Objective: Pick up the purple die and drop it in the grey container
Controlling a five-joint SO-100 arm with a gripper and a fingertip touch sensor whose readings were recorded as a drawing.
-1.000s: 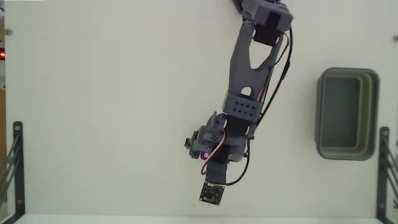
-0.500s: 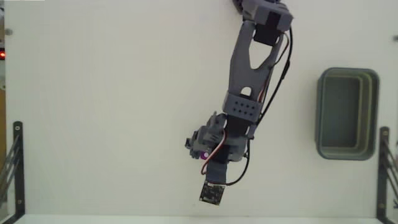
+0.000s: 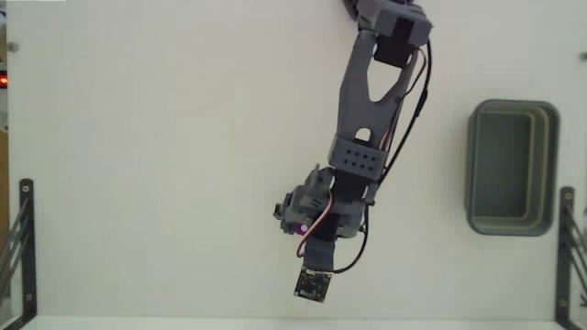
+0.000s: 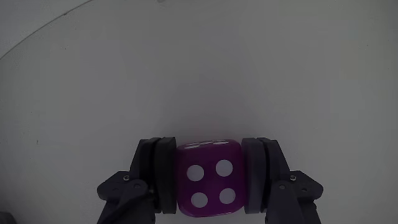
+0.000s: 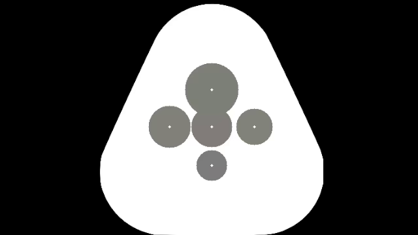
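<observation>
In the fixed view the purple die (image 3: 302, 225) shows only as a sliver. The gripper (image 4: 208, 180) pinches it, four pips facing the wrist camera. The grey container (image 3: 512, 168), at right, holds nothing.

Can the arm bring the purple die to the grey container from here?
Probably yes: the gripper is shut on the purple die, and bare table lies between it and the grey container.

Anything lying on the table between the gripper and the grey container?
No: in the fixed view, only bare white table separates the gripper, shut on the purple die, from the grey container.
</observation>
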